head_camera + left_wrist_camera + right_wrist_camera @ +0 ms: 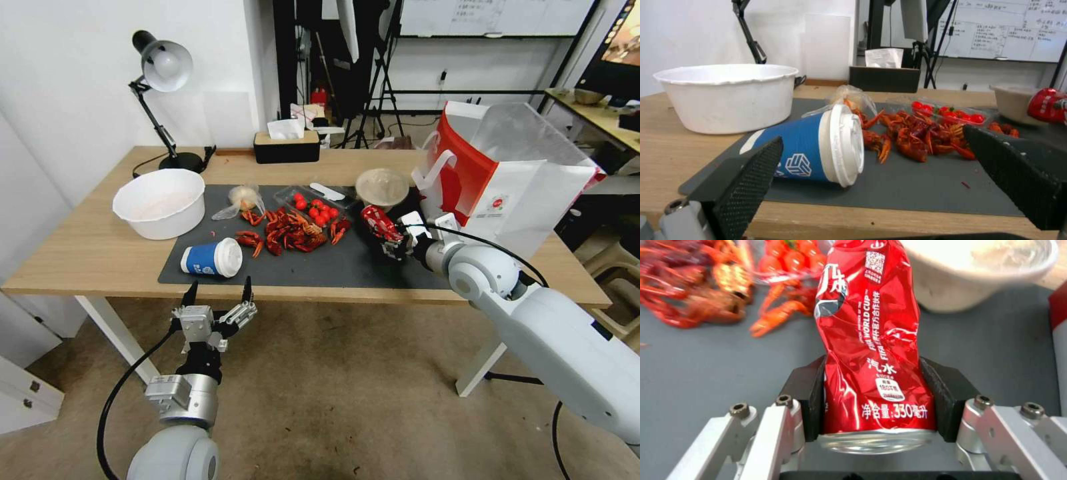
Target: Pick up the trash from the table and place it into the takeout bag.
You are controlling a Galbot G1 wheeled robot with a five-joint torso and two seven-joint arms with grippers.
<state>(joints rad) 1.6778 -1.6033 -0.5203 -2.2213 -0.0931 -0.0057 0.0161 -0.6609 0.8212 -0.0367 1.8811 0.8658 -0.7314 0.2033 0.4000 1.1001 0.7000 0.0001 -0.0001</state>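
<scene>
Pinching the crushed red soda can (pixel 873 350) near its base, the right gripper (pixel 876 396) is holding it over the dark grey mat (pixel 333 267), close beside the takeout bag (pixel 513 193), with both pads pressing on the can's sides. The left gripper (pixel 219 293) is waiting with its fingers spread before the table (pixel 87 253) edge, facing the blue-and-white paper cup (pixel 813 150) lying on its side. I judge the step in hand is carrying the can. Next, the can is needing a lift above the bag's open mouth, clear of the beige lidded bowl (pixel 382 187), before release.
</scene>
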